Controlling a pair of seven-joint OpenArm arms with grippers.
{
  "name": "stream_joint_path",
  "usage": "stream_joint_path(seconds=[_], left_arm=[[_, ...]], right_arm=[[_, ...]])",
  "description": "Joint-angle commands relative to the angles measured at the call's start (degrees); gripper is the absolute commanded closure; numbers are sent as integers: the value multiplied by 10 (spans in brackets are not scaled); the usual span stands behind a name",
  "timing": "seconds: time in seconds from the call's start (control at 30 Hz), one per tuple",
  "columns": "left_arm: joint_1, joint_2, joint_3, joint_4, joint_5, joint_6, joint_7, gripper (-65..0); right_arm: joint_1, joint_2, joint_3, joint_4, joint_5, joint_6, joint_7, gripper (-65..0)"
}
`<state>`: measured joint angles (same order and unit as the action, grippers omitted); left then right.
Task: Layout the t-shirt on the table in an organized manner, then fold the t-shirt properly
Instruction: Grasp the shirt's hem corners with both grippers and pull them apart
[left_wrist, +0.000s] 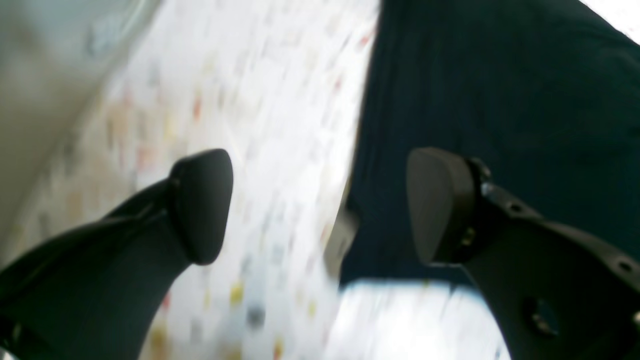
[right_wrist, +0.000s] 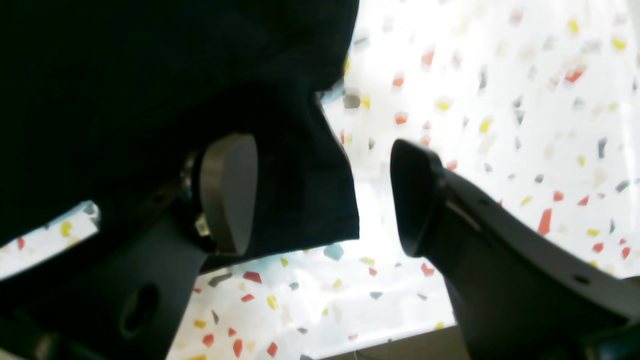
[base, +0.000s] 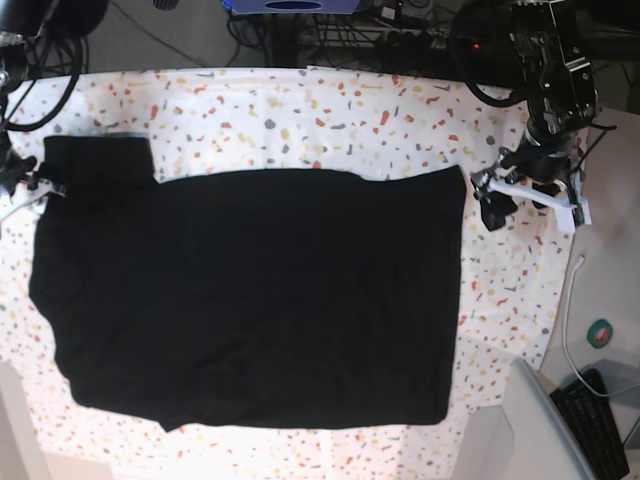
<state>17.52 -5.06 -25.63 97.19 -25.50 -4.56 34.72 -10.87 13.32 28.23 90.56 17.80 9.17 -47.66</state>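
T-shirt (base: 260, 295) lies spread flat on counter (base: 400, 110), unfolded; left tool (left_wrist: 320, 205) at 3 o'clock, right tool (right_wrist: 322, 192) at 9, both wide, empty.

The t-shirt (base: 255, 295) lay flat on the table (base: 300, 110) and filled the middle and lower left of the base frame. The left gripper (base: 487, 205) stood just beside its upper right corner. The right gripper (base: 30, 180) was at its upper left edge. A keyboard (base: 598, 420) lay in the lower right corner.
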Motion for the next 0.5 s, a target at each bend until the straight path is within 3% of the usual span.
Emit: stream_joint_path(seconds=[0.0, 0.13, 0.2, 0.33, 0.47], left_arm=[[-7, 1, -18, -8, -6, -34, -15, -515], [-11, 32, -78, -74, -6, -162, -15, -512], [-15, 37, -88, -94, -6, -207, -16, -512], [-38, 36, -90, -135, -5, -254, -17, -512], [-63, 35, -85, -185, 0, -264, -51, -510]], right_arm=[[2, 13, 0, 10, -2, -2, 20, -398], [-9, -4, 1, 10, -4, -2, 27, -398], [-14, -4, -1, 10, -4, -2, 28, -398], [-21, -8, -1, 10, -4, -2, 28, -398], [-25, -9, -1, 10, -4, -2, 28, -398]])
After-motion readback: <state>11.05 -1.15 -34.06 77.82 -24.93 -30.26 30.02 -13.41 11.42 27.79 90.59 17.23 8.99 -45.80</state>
